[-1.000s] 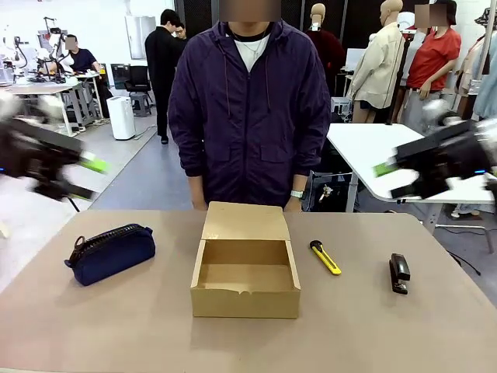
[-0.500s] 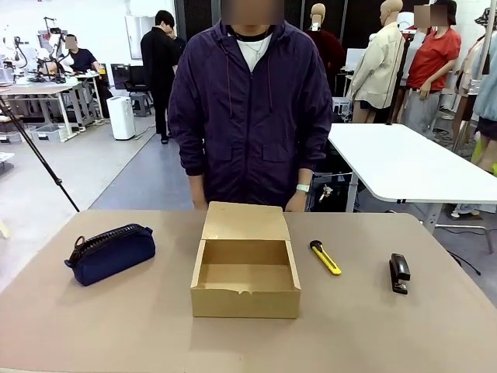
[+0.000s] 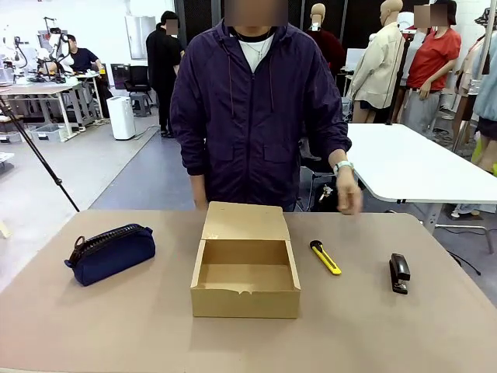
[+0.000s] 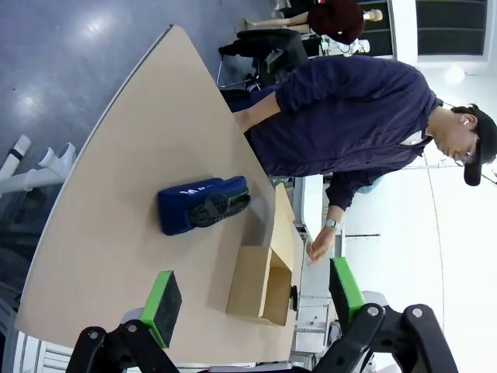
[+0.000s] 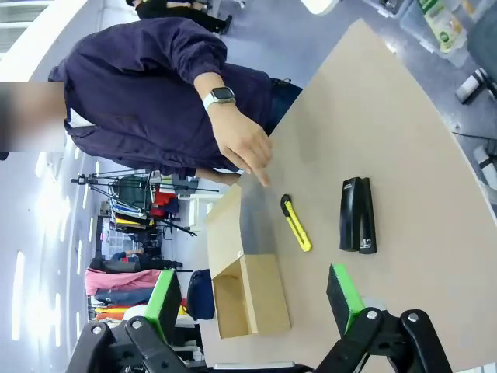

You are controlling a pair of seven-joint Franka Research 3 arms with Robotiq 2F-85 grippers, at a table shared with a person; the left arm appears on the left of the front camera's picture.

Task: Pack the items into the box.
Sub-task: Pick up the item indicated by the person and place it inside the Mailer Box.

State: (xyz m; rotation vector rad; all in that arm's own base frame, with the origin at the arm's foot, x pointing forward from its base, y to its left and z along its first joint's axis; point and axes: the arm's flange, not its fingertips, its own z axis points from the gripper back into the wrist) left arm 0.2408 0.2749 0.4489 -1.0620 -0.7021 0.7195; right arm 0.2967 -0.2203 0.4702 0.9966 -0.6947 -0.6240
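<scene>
Both gape wide and empty, left end effector [image 4: 252,299] well clear of the pouch [image 4: 203,206], right end effector [image 5: 252,299] of the stapler [image 5: 357,215].

Open box [image 3: 245,301] centre; navy pouch [image 3: 109,253] left; knife [image 3: 325,257], stapler [image 3: 399,273] right.

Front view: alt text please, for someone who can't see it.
An open, empty cardboard box sits centred on the table, lid flap back toward a person in a purple jacket. A navy zip pouch lies to its left; a yellow utility knife and black stapler to its right, the person's hand hovering beyond the knife.
</scene>
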